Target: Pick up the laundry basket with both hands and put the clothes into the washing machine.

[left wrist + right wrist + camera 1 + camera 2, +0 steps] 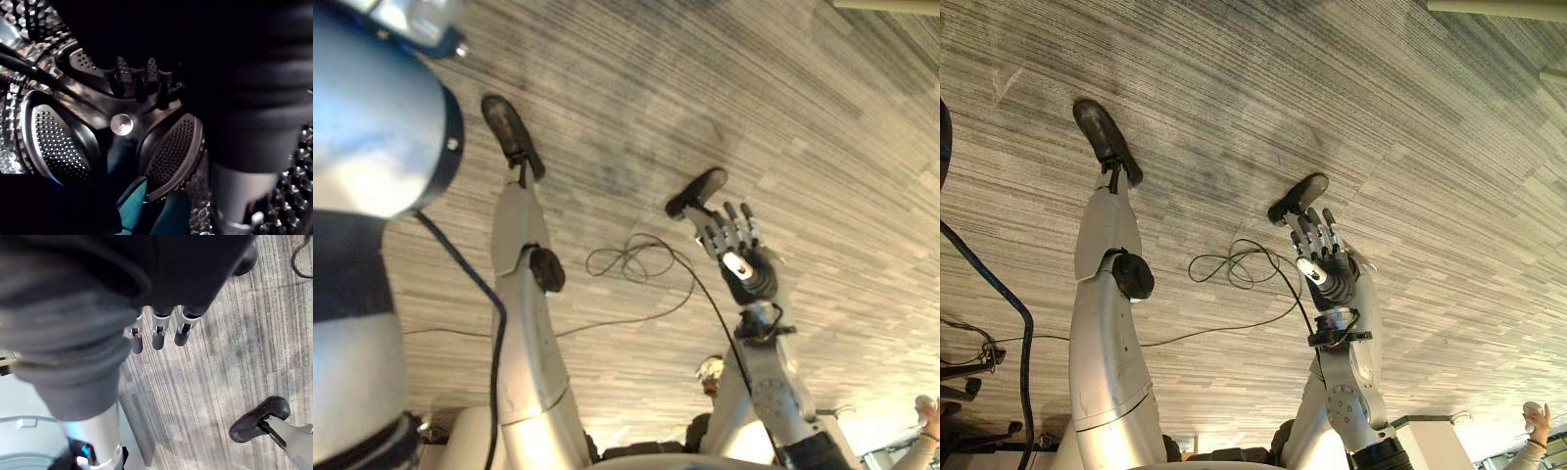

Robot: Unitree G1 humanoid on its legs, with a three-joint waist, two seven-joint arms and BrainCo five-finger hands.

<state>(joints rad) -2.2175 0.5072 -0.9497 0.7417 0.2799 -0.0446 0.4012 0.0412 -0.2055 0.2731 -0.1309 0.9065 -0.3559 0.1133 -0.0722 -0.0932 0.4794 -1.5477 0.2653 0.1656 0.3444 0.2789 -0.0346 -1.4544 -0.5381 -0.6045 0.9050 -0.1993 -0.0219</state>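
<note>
In the left wrist view my left hand (134,78) reaches inside the washing machine's steel drum (54,142), its dark fingertips stretched toward the back wall with the round centre knob (121,124). Nothing sits between its fingers. A teal cloth (142,205) lies low in the drum beneath the hand. My right hand (1322,250) hangs over the striped floor with straight, spread fingers (156,333), holding nothing.
Grey striped carpet (822,127) covers the floor under the right hand. A person's hand (1533,421) shows at the lower right edge. A pale rounded machine part (29,440) lies close beside my right arm.
</note>
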